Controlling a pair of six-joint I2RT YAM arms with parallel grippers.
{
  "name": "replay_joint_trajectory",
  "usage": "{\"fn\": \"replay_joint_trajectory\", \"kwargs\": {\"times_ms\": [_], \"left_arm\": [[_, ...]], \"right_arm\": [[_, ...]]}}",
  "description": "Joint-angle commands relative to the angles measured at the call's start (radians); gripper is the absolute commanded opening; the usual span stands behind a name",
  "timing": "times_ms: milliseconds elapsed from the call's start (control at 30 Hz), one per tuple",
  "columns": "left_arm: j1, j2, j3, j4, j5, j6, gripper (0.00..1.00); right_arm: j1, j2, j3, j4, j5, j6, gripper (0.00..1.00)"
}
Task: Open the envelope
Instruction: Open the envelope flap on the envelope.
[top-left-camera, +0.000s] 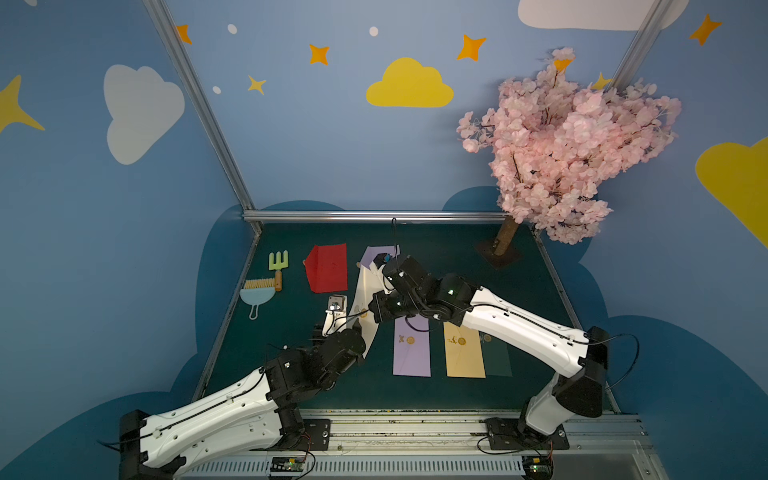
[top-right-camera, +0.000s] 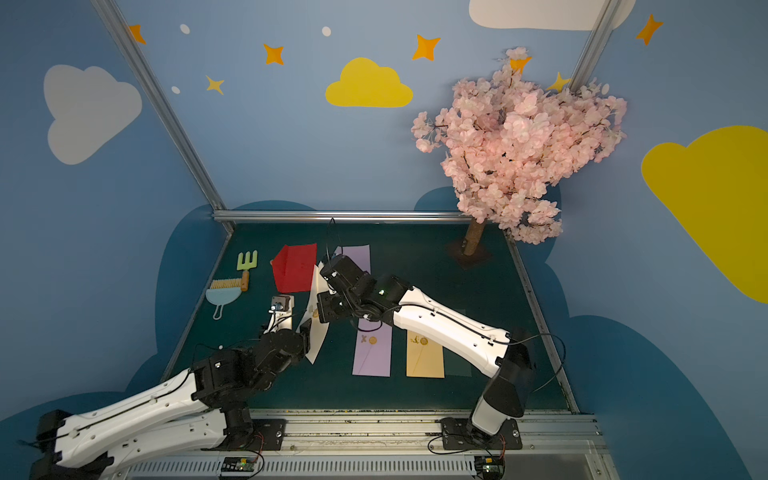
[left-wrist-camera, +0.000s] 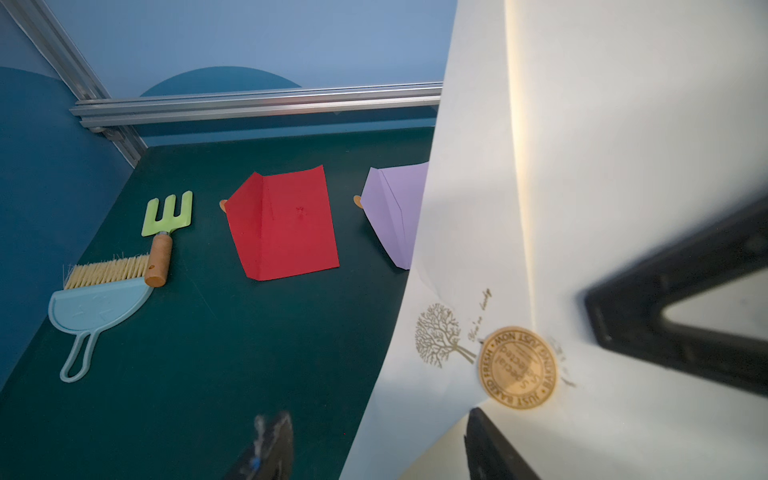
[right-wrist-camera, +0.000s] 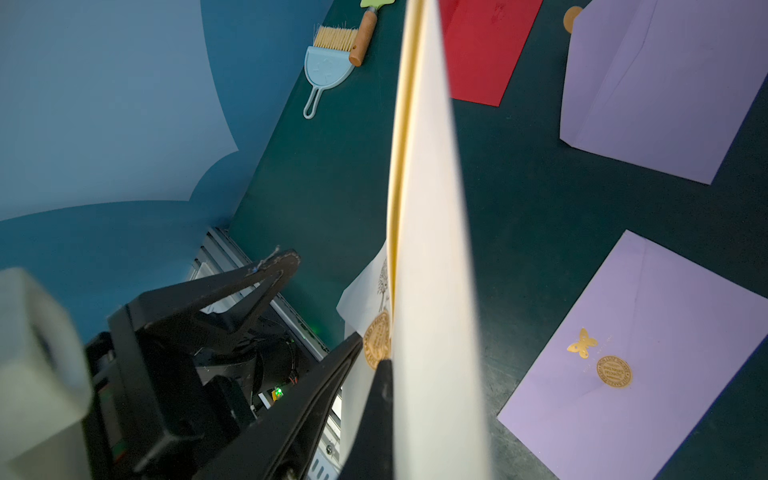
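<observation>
Right gripper (right-wrist-camera: 390, 365): clamped on white envelope (top-left-camera: 365, 286), kept on edge above the mat (top-left-camera: 457, 257) at centre of both top views, printed face turned to the other arm. Left gripper (left-wrist-camera: 378, 436): jaws wide, one finger (left-wrist-camera: 486, 444) just beside the gold seal (left-wrist-camera: 517, 368), likely poised to take the flap (right-wrist-camera: 365, 291), already standing off the body. Beyond: red envelope (top-left-camera: 328, 268) up-left, lilac envelope (top-left-camera: 411, 349) down-right, both on the mat

Far finger of right hand (left-wrist-camera: 598, 311) behind cream envelope (left-wrist-camera: 623, 145); dark green envelope (top-left-camera: 498, 361) partly under arm (top-left-camera: 523, 324).
</observation>
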Motion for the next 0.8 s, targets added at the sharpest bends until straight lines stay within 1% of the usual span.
{"fn": "replay_joint_trajectory", "kwargs": {"times_ms": [0, 333, 433, 533, 633, 767], "left_arm": [[0.01, -0.004, 0.011, 0.026, -0.021, 0.002, 0.67], [0.012, -0.01, 0.0, 0.026, -0.019, -0.003, 0.67], [0.019, -0.027, 0.002, -0.003, -0.03, -0.011, 0.68], [0.048, -0.08, -0.005, -0.063, -0.045, -0.02, 0.7], [0.089, -0.172, -0.012, -0.123, -0.053, -0.007, 0.7], [0.138, -0.262, -0.026, -0.146, -0.031, 0.023, 0.71]], "right_arm": [[0.01, 0.004, -0.002, -0.035, -0.027, -0.012, 0.0], [0.009, 0.001, -0.006, -0.031, -0.03, -0.01, 0.0], [0.01, -0.006, -0.008, -0.032, -0.033, -0.011, 0.0], [0.009, -0.03, -0.012, -0.027, -0.083, -0.016, 0.0], [0.01, -0.066, -0.025, -0.022, -0.143, -0.033, 0.0], [0.01, -0.103, -0.041, -0.012, -0.211, -0.044, 0.0]]}}
